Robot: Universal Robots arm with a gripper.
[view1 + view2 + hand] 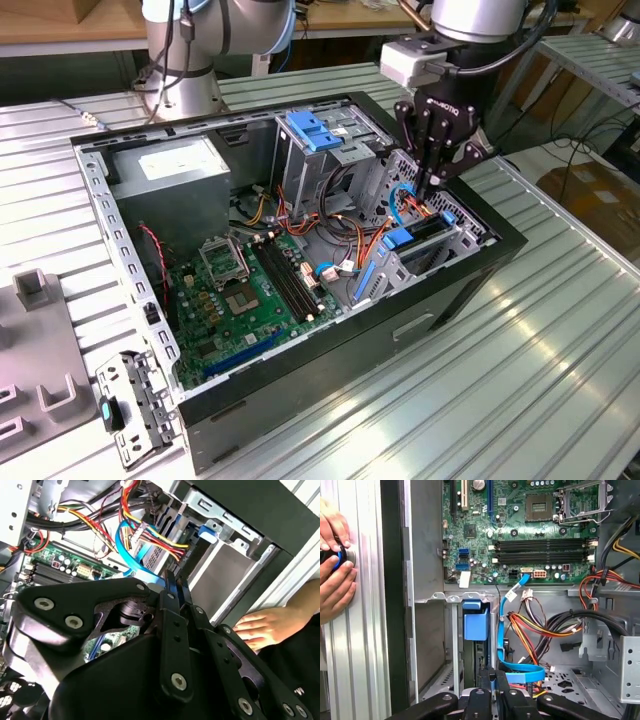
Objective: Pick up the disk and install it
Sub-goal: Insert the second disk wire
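Observation:
The disk sits on edge in the drive bay at the open computer case's end on the exterior view's right. Its blue rail end point(398, 238) point(476, 622) shows at the top of the slot. My gripper point(432, 185) hangs straight over that bay, its fingers nearly closed, most likely with something between them. In both wrist views the gripper's point(177, 582) point(495, 679) tips stand among the blue data cable point(501, 640) and the coloured power wires. I cannot tell whether the tips touch the disk.
The case point(450, 290) holds a motherboard point(250, 290), a grey power-supply box point(175, 175) and a cage with a blue latch point(315, 130). A person's hands point(332, 565) point(265, 627) rest on a round button beside the case. A metal bracket point(130, 410) lies at the front left.

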